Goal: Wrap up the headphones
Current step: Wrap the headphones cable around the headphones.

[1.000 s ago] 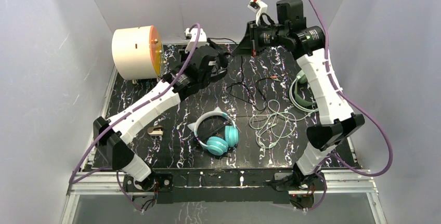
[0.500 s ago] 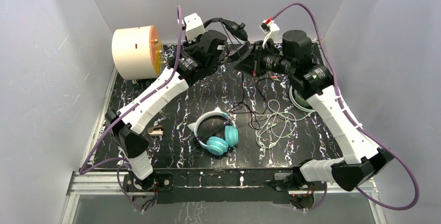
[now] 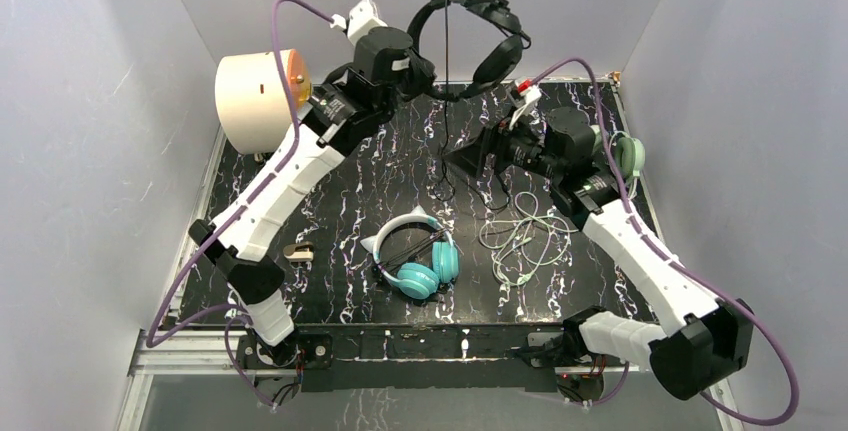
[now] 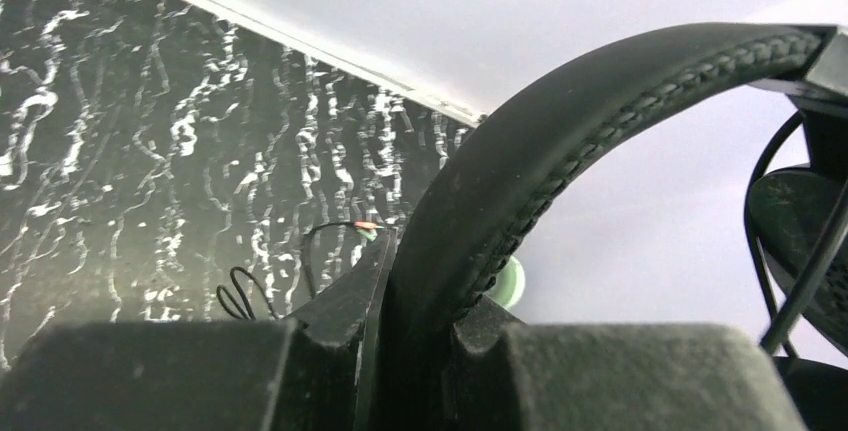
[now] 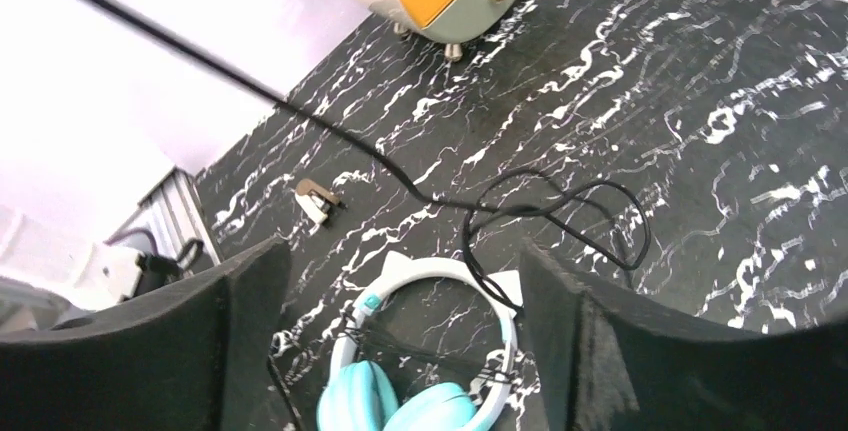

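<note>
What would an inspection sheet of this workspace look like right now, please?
Surface: black, white-veined table top.
Job's things: black headphones held up in the air; teal headphones lying mid-table; sage-green headphones at the right edge, partly behind the arm.
Clutter: cream drum with an orange face, far-left corner; small clip near the left edge.
Grippers: left gripper shut on the black headphones' band; right gripper open, holding nothing.
Cables: black cord dangling to the table; pale cord in a loose tangle.
Surroundings: plain pale walls on three sides.
</note>
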`<state>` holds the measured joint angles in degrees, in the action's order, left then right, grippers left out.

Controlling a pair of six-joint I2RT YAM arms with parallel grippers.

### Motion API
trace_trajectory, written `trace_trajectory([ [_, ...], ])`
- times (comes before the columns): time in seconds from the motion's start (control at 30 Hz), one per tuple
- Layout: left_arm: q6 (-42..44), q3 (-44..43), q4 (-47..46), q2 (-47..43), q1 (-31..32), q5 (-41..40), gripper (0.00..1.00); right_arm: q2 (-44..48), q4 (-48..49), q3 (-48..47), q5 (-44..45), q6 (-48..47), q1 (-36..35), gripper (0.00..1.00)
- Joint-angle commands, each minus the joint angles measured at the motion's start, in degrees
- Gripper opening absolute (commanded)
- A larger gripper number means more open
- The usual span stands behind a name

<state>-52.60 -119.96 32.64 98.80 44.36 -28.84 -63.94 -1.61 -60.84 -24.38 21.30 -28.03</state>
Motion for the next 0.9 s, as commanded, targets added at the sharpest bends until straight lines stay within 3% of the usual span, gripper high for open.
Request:
trace_trajectory([
  [0.0, -0.02, -8.08, 0.67, -1.86, -0.15, 4.2, 0.0, -1.72, 17.29, 4.96, -12.17, -5.13, 0.43, 0.97],
  [0.2, -0.05, -9.4, 0.63, -1.06, -0.15, 5.22, 0.0, -3.98, 32.99, 9.06, -14.83, -5.03, 0.41, 0.99],
  [0.47, -0.05, -9.68, 1.59, -0.98, -0.15, 5.63, 0.0, -8.8, 43.65, 7.51, -16.31, -4.07, -2.33, 0.99],
  [0.7, 0.25, -9.8, 1.66, -1.49, -0.13, 4.86, 0.0, -11.82, 54.44, 11.39, -13.03, -0.24, -5.45, 0.92],
  [0.8, 0.72, -10.2, 2.06, -1.85, -0.1, 4.42, 0.0, -10.43, 52.01, 12.59, -8.01, 0.08, -5.3, 0.74],
  [0.87, 1.48, -10.2, 2.35, -2.42, -0.15, 3.68, 0.0, -6.84, 47.92, 14.37, -5.03, -1.25, -5.3, 0.54],
])
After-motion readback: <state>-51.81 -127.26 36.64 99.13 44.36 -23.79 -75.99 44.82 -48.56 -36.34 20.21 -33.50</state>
